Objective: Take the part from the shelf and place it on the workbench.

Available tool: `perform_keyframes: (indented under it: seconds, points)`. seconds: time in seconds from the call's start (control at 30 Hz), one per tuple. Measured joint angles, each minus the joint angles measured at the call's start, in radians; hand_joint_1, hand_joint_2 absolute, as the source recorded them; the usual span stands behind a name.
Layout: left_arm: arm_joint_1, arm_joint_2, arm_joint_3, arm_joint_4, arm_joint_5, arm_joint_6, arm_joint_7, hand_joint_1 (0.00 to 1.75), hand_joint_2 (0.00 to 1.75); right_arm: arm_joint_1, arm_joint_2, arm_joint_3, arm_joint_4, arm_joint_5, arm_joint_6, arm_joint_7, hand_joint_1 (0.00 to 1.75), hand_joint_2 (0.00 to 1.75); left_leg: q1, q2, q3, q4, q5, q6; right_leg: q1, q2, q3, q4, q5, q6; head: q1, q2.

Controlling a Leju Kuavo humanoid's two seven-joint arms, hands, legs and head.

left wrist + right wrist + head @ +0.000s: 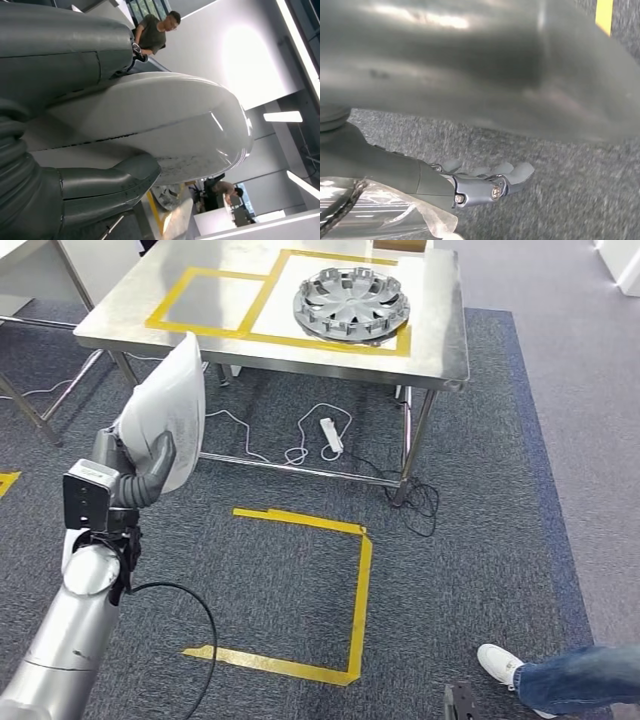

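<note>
The part [172,400] is a white, smooth, curved shell, and my left hand [143,475] grips it from below, thumb across its near face, at the left of the head view. In the left wrist view the part [158,120] sits between my thumb and my fingers [75,55]. The steel workbench [136,310] stands ahead, with yellow tape marking an empty rectangle [213,300] on its left half. The held part is short of the bench's near edge. My right hand [486,182] hangs over grey carpet with its fingers stretched out, holding nothing.
A grey wheel cover [351,302] lies in the right taped square on the bench. A power strip [330,433] and cables lie under the bench. Yellow tape [361,585] outlines a floor square. A person's leg and white shoe [528,672] are at the bottom right.
</note>
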Motion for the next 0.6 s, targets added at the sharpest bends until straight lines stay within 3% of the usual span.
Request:
perform_keyframes:
  seconds: [0.07, 0.1, 0.17, 0.23, 0.27, 0.4, 0.47, 0.53, 0.57, 0.6]
  points:
    - [0.002, 0.001, 0.0, 0.0, 0.0, -0.003, 0.0, 1.75, 1.75, -0.001, 0.0, 0.0, 0.0, 0.0, 0.001, -0.003, 0.0, 0.0, 0.0, 0.004, -0.001, 0.001, 0.0, 0.0, -0.003, -0.004, -0.045, 0.098, -0.029, 0.007, 0.0, 0.0]
    - [0.002, 0.002, 0.0, 0.0, 0.001, -0.004, 0.0, 1.75, 1.75, -0.001, 0.0, 0.0, 0.0, 0.0, 0.001, -0.003, 0.0, 0.0, 0.0, 0.005, -0.001, 0.001, 0.0, 0.0, -0.003, -0.005, -0.042, 0.093, -0.015, 0.008, 0.0, 0.0]
    - [0.001, 0.002, 0.0, 0.0, 0.001, -0.005, 0.0, 1.75, 1.75, -0.002, 0.0, 0.0, 0.0, 0.0, 0.001, -0.004, 0.0, 0.0, 0.001, 0.006, 0.002, 0.003, -0.002, -0.004, -0.005, -0.01, 0.019, -0.025, 0.049, 0.008, 0.0, 0.0]
    - [-0.001, 0.003, 0.0, -0.001, 0.001, -0.006, 0.0, 1.75, 1.75, -0.006, 0.0, 0.0, 0.0, 0.0, 0.001, -0.005, 0.0, 0.0, -0.003, 0.007, 0.001, 0.007, -0.006, -0.013, -0.002, -0.017, 0.087, -0.149, 0.086, 0.001, 0.0, 0.0]
    - [-0.001, 0.003, 0.001, -0.003, 0.001, -0.006, 0.0, 1.75, 1.75, -0.008, 0.0, 0.0, -0.001, 0.0, 0.001, -0.005, 0.0, 0.0, -0.005, 0.008, 0.0, 0.008, -0.006, -0.018, 0.0, -0.018, 0.104, -0.179, 0.089, -0.004, -0.001, 0.0]
    - [-0.002, 0.005, 0.002, -0.008, 0.002, -0.007, -0.001, 1.75, 1.75, -0.006, 0.0, 0.001, 0.0, 0.0, 0.001, -0.006, 0.0, 0.0, -0.002, 0.008, -0.005, 0.021, -0.018, -0.04, 0.0, -0.012, 0.109, -0.188, 0.092, -0.032, -0.002, 0.0]
    - [-0.003, 0.007, 0.004, -0.012, 0.003, -0.007, -0.001, 1.75, 1.75, -0.006, 0.0, 0.001, -0.001, 0.0, 0.001, -0.007, 0.0, 0.0, -0.001, 0.007, -0.04, 0.107, -0.07, -0.048, -0.003, -0.011, 0.11, -0.191, 0.094, -0.043, -0.002, 0.0]
    - [-0.001, 0.009, 0.005, -0.014, 0.004, -0.007, -0.001, 1.75, 1.75, -0.005, 0.0, 0.001, -0.001, 0.0, 0.001, -0.007, 0.0, 0.0, -0.001, 0.006, -0.101, 0.245, -0.132, -0.052, -0.001, -0.01, 0.109, -0.19, 0.093, -0.047, -0.002, 0.0]
    - [0.0, 0.009, 0.006, -0.014, 0.004, -0.007, -0.001, 1.75, 1.75, -0.004, 0.0, 0.001, 0.0, 0.0, 0.001, -0.007, 0.0, 0.0, -0.001, 0.006, -0.122, 0.291, -0.144, -0.053, -0.001, -0.009, 0.11, -0.19, 0.093, -0.047, -0.002, 0.0]
    - [0.001, 0.01, 0.007, -0.014, 0.004, -0.007, -0.001, 1.75, 1.75, -0.004, 0.0, 0.001, 0.0, 0.0, 0.001, -0.007, 0.0, 0.0, -0.001, 0.005, -0.126, 0.299, -0.135, -0.051, 0.0, -0.007, 0.11, -0.19, 0.093, -0.047, -0.002, 0.0]
